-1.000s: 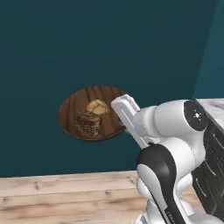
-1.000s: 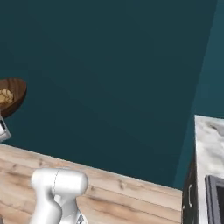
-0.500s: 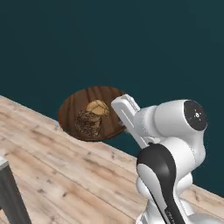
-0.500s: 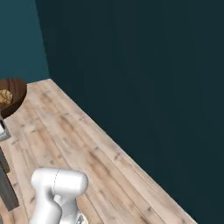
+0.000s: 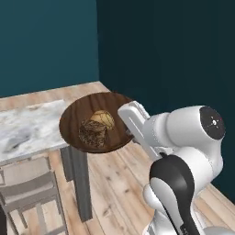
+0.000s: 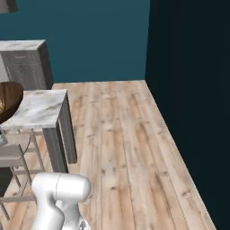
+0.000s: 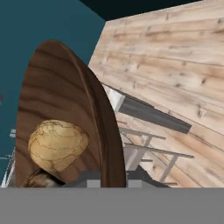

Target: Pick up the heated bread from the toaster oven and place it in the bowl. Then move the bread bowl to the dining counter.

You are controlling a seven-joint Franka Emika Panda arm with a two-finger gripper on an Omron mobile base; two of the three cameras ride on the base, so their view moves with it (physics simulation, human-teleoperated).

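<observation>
Two breads in bowl (image 5: 73, 120) (gripper (image 7: 111, 177) clamps rim); above marble counter (image 5: 27, 128); plank floor (image 6: 130, 134).

The arm (image 5: 183, 151) is glossy white, made of rounded, thick segments. One round joint cap (image 5: 212, 123) is dark and carries a small white mark in its middle. Below it a dark grey, almost black band (image 5: 172, 181) curves between two white shells — a joint cover. The gripper (image 7: 112, 178) has a white flat body and two small grey fingertips (image 7: 89, 178).
</observation>
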